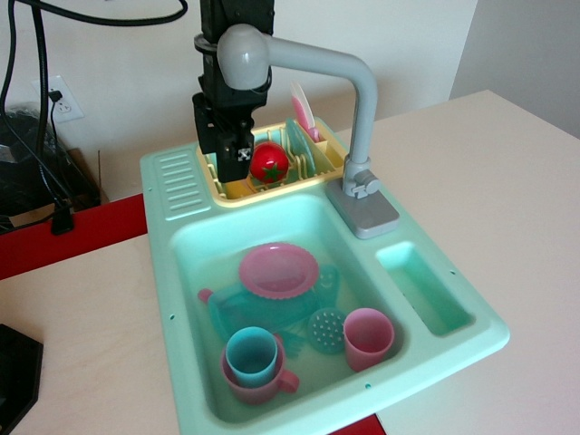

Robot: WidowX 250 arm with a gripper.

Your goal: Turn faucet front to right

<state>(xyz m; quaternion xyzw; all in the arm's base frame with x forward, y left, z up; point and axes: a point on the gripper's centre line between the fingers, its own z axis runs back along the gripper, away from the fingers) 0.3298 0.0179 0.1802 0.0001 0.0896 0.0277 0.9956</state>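
Near table edge, front of sink (190,362) basin: blue cup (251,353) nested in a pink mug (263,385), pink cup (368,337) just to its right, small green strainer (325,328) between them and slightly behind. Mid basin: pink plate (278,270) lying on a teal teapot-like item (237,313) (shape partly hidden under plate). Right of basin, a small empty-looking side compartment (424,288) toward table's right edge.

Faucet (360,118): grey base sits on sink deck behind side compartment, post upright, horiz. arm running toward table's left edge, rounded head over the rack's left part. Head overlaps the arm hardware in view; contact betw. the two cannot be confirmed.

Far part of sink, toward table's back edge: yellow dish rack (272,181) holding a red tomato (268,163), a yellow item (237,188) at its left and a green plate and a slim pink knife-like utensil standing upright at rack's right.

Gripper (232,149): black, pointing down, tip at rack's left end just beside tomato, directly below and behind faucet head. Fingers look close together, but open/closed status: cannot tell; nothing seen held.

Beyond table's back-left corner: wall outlet (63,101) w/ black cables (41,118). Near-left edge: black object (16,376), partly cut off.
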